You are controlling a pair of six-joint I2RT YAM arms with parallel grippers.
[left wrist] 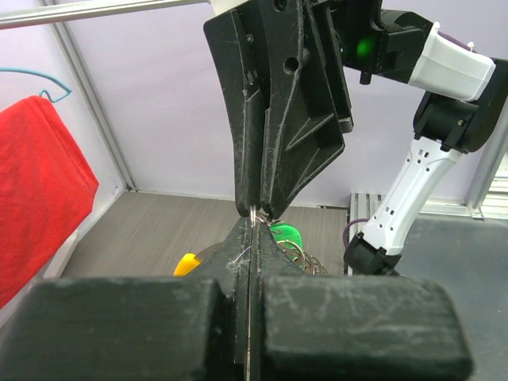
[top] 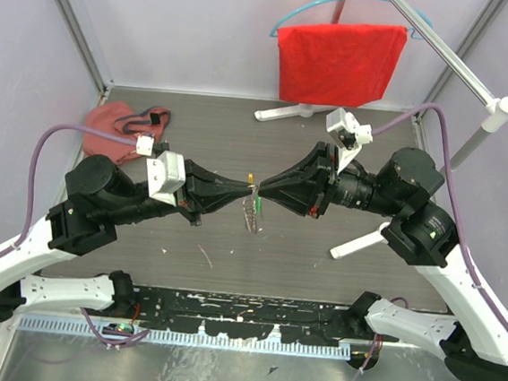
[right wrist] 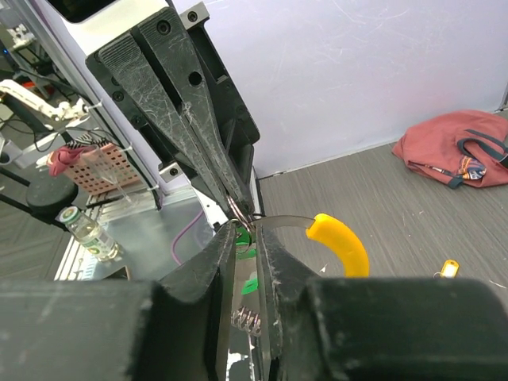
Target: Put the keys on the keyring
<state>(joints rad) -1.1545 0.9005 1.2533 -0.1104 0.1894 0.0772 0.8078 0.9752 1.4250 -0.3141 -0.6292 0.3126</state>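
Your left gripper (left wrist: 249,228) is filling the bottom of its own wrist view. Its fingers (left wrist: 159,321) are pressing flat together, and their tips are pinching the thin wire of the keyring (top: 253,214).

From above, your left arm is reaching in from 7 o'clock with its forearm pointing toward 3 o'clock. Your right arm is coming from 5 o'clock with its forearm pointing toward 9 o'clock. The two grippers are meeting tip to tip above the middle of the table (top: 318,269).

Your right gripper (right wrist: 249,228) is showing only a narrow slit between its fingers (right wrist: 198,278). The ring wire is crossing at their tips, but you cannot tell whether they are clamping it.

In the overhead view the keyring is hanging from the meeting point with its long axis running 12 to 6 o'clock. Its coiled part is trailing toward 6 o'clock and the orange segment (right wrist: 341,242) is curving out at 12 o'clock. The green key (left wrist: 286,236) is sitting just beside the tips, touching the ring's coils.

A red pouch (top: 116,128) is lying well apart at 10 o'clock.
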